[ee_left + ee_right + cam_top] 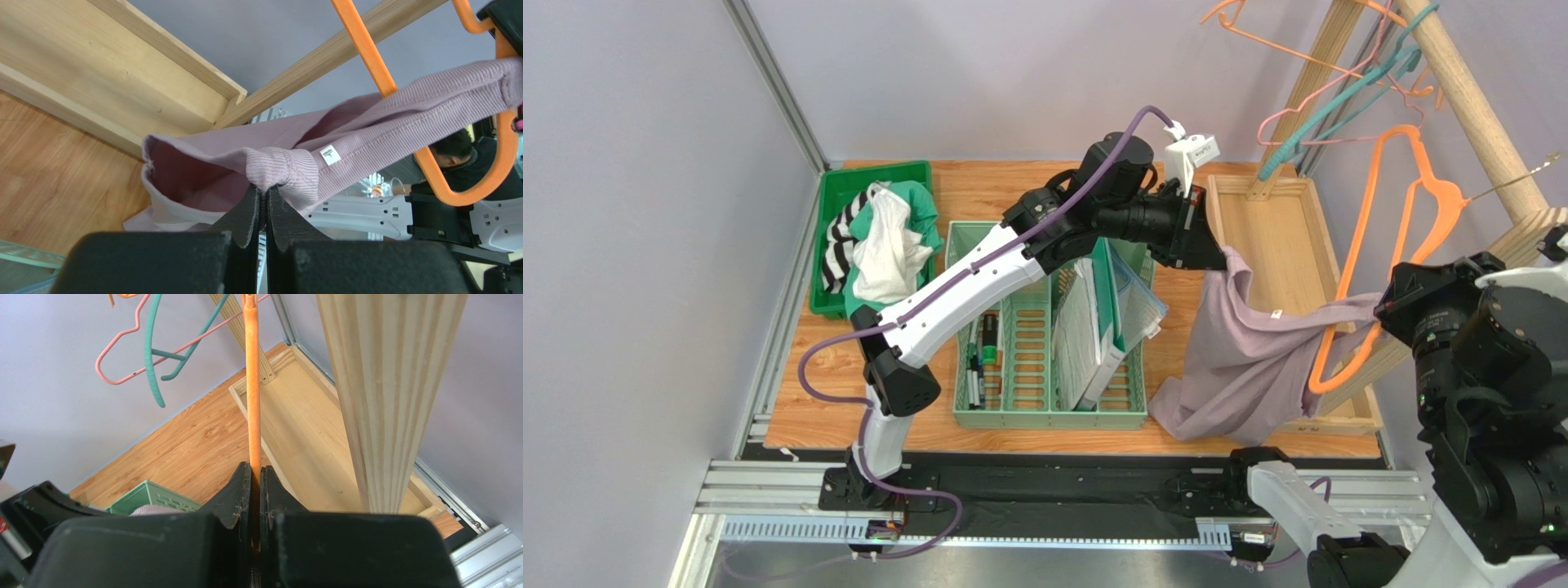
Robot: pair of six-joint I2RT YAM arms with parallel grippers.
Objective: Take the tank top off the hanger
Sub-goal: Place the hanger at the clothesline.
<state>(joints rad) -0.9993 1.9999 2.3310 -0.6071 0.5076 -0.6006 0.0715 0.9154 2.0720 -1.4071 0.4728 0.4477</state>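
Stretching my left arm far-right, left claw clamped on tank top, right claw clamped on orange hanger

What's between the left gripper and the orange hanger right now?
Only the lilac tank top, stretched from the left gripper to the orange hanger. Nothing else lies between them. The top external view shows it.
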